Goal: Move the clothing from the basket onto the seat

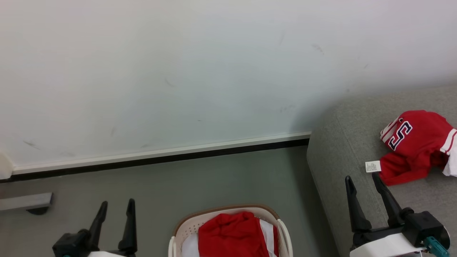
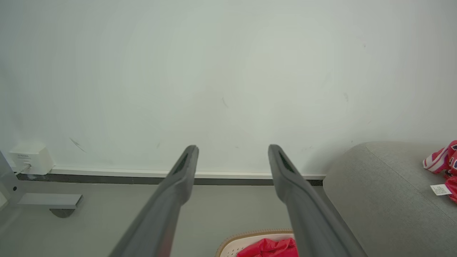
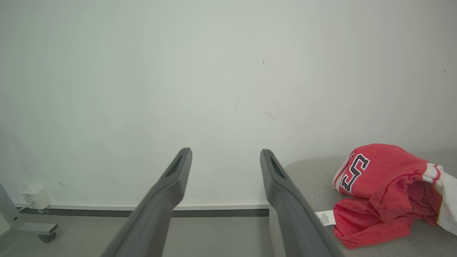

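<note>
Our left gripper (image 1: 117,202) has its jaws parted wide, the two long dark fingers splayed in a V with only air between them. It hangs above the grey floor (image 1: 214,178), to the left of the basket (image 1: 228,207), touching nothing. Our right gripper (image 1: 361,177) is spread about as wide and grips nothing. It stands over the left part of the seat (image 1: 339,153). In the head view its outer fingertip lies just below a small white label tag (image 1: 372,166); whether it touches the tag we cannot tell. The fingers are matt and smooth, tapering to narrow tips, each with a slot along its inner face.

The clothing is in two places. The lettered garment (image 1: 417,142), soft red fabric with a navy-outlined white "S" and white stripes, lies bunched on the seat just beyond the right gripper, the tag sticking out from its near edge. The crumpled garment (image 1: 232,233), red with white cloth beside it, sits in the basket at the bottom of the head view, between the two grippers. The basket is oval, of white perforated plastic with a brown rim band. The seat is grey woven upholstery. Behind runs a pale scuffed wall (image 1: 178,71) with a white skirting board (image 1: 160,153) above a dark strip.
</note>
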Available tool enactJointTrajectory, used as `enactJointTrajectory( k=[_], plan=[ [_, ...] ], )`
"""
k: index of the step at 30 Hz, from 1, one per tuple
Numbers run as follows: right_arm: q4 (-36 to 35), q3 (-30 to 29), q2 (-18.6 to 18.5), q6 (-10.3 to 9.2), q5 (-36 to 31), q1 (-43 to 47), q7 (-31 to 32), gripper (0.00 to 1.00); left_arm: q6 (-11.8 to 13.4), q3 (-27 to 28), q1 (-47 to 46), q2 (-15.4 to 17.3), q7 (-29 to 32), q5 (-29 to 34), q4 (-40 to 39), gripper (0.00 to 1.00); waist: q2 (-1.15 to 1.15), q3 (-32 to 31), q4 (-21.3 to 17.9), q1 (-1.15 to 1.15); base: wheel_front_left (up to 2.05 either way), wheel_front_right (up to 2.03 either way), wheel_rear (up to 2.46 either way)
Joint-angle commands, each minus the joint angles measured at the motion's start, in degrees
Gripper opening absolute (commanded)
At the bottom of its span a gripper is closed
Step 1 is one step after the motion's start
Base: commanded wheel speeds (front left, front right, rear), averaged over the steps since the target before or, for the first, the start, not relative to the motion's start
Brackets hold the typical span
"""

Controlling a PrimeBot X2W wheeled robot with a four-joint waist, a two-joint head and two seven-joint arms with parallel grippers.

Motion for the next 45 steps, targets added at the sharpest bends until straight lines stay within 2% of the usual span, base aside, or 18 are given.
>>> enactJointTrajectory(
  k=[1,5,11,14,24,33,39,45],
  plan=[
    [-0.4,-0.1,-0.1,-0.13,-0.4,-1.0,0.0,1.00,-0.2,-0.2,-0.7,0.1,0.0,0.4,0.3,1.00,0.00,0.8,-1.0,0.00,0.00,0.00,0.00],
    [-1.2,-0.2,0.0,-0.13,-0.4,-3.1,0.0,1.00,-0.5,-1.4,-2.6,0.7,0.0,0.2,1.3,1.00,0.00,3.2,-3.2,0.00,0.00,0.00,0.00],
    [-3.7,0.7,-0.1,-0.13,-0.4,-7.0,0.0,1.00,-0.9,-4.5,-6.6,3.5,0.0,-0.6,1.7,1.00,0.00,9.9,-6.3,0.00,0.00,0.00,0.00],
    [-5.4,0.8,0.0,-0.13,-0.6,-9.1,0.0,1.00,-0.9,-7.0,-9.0,5.9,0.0,-1.3,2.0,1.00,0.00,13.7,-7.8,0.00,0.00,0.00,0.00],
    [-13.9,-2.0,0.0,-0.13,0.3,-14.7,0.0,1.00,-0.9,-20.7,-17.6,16.4,2.5,-5.4,3.3,1.00,0.00,25.5,-11.9,0.00,0.00,0.00,0.00],
    [-21.4,-4.7,0.0,-0.13,1.8,-17.7,0.0,1.00,-0.9,-31.6,-26.3,22.8,7.3,-7.2,4.6,1.00,0.00,36.4,-14.1,0.00,0.00,0.00,0.00],
    [-24.2,-5.3,0.0,-0.13,3.4,-20.0,0.0,1.00,-0.9,-37.5,-31.4,25.1,10.2,-7.0,7.2,1.00,0.00,40.8,-15.3,0.00,0.00,0.00,0.00],
    [-26.1,-5.2,0.0,-0.13,4.9,-21.5,0.0,1.00,-0.9,-43.3,-36.7,24.9,14.8,-7.8,10.5,1.00,0.00,43.7,-16.1,0.00,0.00,0.00,0.00]
  ],
)
